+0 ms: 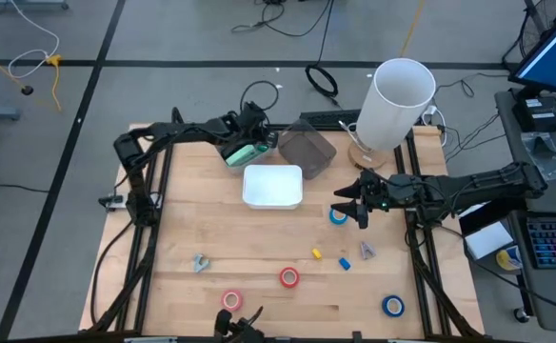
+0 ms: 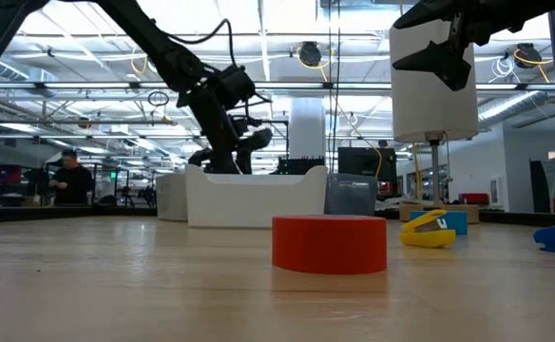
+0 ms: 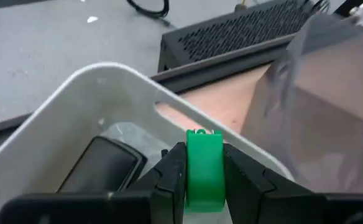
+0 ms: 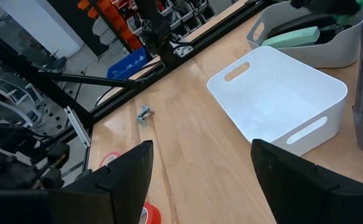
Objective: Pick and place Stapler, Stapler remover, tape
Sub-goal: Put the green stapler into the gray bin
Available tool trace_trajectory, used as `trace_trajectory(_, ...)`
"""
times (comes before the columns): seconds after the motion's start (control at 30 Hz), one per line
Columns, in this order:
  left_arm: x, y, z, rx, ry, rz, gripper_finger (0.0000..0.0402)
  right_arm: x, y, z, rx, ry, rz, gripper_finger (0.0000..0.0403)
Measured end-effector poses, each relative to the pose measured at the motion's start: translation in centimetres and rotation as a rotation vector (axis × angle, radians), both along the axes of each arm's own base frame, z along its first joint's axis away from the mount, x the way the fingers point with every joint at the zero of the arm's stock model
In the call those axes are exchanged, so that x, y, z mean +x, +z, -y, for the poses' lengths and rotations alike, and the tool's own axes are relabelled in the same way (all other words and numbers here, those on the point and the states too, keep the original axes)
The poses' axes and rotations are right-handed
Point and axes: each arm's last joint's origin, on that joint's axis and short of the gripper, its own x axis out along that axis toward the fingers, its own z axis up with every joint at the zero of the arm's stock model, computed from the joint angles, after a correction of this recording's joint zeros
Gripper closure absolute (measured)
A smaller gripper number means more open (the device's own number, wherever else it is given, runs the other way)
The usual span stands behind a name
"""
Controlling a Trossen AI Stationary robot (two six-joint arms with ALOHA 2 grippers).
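The left gripper (image 1: 243,143) is seen at the upper centre of the high view, above a grey bin (image 1: 228,152) holding a mint-green stapler (image 1: 247,152). In the left wrist view its fingers (image 3: 172,177) are closed on a small green object, held on edge over the bin's pale rim (image 3: 116,78); a dark object lies inside the bin.

The right gripper (image 1: 356,202) is placed right of centre in the high view, fingers spread wide with nothing between them, beside a blue tape roll (image 1: 339,216). An empty white bin (image 1: 272,186) sits at centre.

A red roll (image 1: 288,277), a pink roll (image 1: 231,301) and another blue roll (image 1: 393,306) are seen along the lower part of the high view. A grey staple remover (image 1: 200,263) lies at lower left.
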Motion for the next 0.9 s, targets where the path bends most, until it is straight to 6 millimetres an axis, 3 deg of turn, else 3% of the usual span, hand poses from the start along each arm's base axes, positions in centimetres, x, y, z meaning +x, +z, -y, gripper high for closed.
trace_trajectory(0.9,0.2,-0.8,1.3,-0.034,-0.047,-0.091,0.0313,0.0,0.0,0.0,-0.022,0.009,-0.002,0.0140)
